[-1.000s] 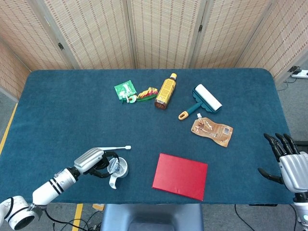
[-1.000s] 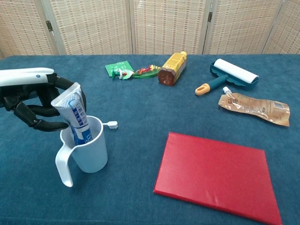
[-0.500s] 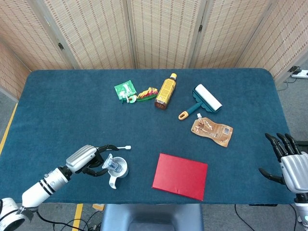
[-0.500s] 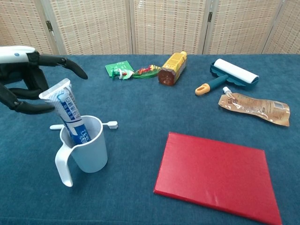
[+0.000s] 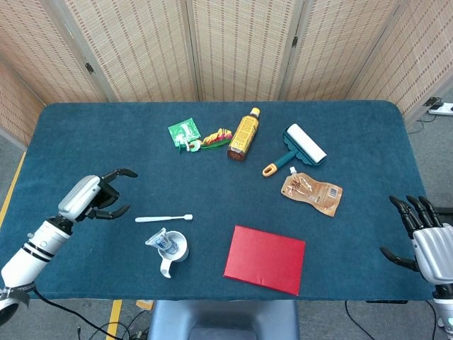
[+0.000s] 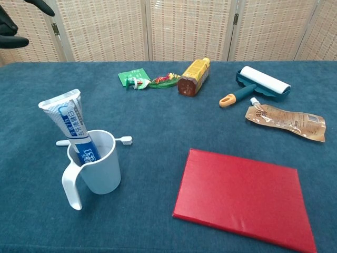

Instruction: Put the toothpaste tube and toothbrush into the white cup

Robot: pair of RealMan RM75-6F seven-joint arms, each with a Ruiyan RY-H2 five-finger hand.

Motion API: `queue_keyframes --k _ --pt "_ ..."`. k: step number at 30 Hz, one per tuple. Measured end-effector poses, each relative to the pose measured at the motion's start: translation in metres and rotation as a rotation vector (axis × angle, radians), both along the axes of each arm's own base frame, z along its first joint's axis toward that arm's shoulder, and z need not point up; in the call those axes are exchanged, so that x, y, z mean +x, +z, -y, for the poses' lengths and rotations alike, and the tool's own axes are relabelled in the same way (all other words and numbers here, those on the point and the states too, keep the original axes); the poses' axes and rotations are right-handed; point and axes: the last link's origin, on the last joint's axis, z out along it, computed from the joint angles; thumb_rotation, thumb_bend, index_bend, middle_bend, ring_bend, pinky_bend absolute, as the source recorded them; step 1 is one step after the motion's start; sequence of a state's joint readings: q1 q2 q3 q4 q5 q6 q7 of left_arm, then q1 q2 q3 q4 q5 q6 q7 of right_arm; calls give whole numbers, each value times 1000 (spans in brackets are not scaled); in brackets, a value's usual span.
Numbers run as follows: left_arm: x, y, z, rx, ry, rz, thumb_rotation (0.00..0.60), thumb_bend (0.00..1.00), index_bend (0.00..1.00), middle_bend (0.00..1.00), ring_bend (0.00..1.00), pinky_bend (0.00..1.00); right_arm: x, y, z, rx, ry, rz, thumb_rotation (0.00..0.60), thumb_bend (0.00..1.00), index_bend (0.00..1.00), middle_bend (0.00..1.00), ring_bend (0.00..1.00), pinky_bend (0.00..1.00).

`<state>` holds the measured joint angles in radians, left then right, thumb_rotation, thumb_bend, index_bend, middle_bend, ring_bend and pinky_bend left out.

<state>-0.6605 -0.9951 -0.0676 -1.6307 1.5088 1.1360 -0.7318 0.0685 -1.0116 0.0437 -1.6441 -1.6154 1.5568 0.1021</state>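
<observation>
So it's a table [image 5: 85, 134] covered in dark teal cloth, with woven beige folding screens [image 5: 233, 46] across the top of the frame.

At the far left of the head view, the left hand [image 5: 95, 198] hovers over the cloth with its fingers spread apart, holding nothing, well clear of the cup. The chest view only catches its dark fingertips in the top left corner.

Lower left of center sits the white cup [image 6: 97, 169], upright, with its handle pointing toward the bottom edge of the frame. The toothpaste tube [image 6: 71, 126] is standing in it, cap end down inside, and its flat crimped end sticks up out of the rim, leaning to the left.

Just behind the cup, the toothbrush [image 5: 164, 218] lies flat on the cloth. Its long axis runs left to right and the head is on the right end. It's not in the cup.

At the bottom right corner of the head view, the right hand [image 5: 425, 241] hangs off the table edge, fingers apart and pointing up, nothing in it.
</observation>
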Motion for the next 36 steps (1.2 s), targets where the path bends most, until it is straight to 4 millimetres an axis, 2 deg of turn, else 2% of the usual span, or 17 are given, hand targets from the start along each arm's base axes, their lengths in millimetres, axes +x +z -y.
queue_keyframes --k 3,8,15,25,36 --pt "-9 5 -12 29 49 -10 600 377 348 953 874 1000 -1 0 0 1 -2 0 600 48 11 178 92 83" --pt "-26 -1 -31 68 111 -96 600 377 415 966 889 1000 -2 -1 0 2 -3 1 600 47 11 178 92 83" --pt "-30 -34 -44 72 92 -260 600 377 453 985 904 1000 -3 -1 0 5 -7 -1 600 48 11 178 92 83" --pt "-17 -95 -36 -18 -27 -422 600 377 474 987 910 1000 -4 -2 1 9 -17 -4 600 48 11 178 93 83" --pt "-1 -142 -22 -74 -120 -482 600 376 468 1000 924 1000 -5 -5 5 22 -24 -5 600 48 11 178 93 84"
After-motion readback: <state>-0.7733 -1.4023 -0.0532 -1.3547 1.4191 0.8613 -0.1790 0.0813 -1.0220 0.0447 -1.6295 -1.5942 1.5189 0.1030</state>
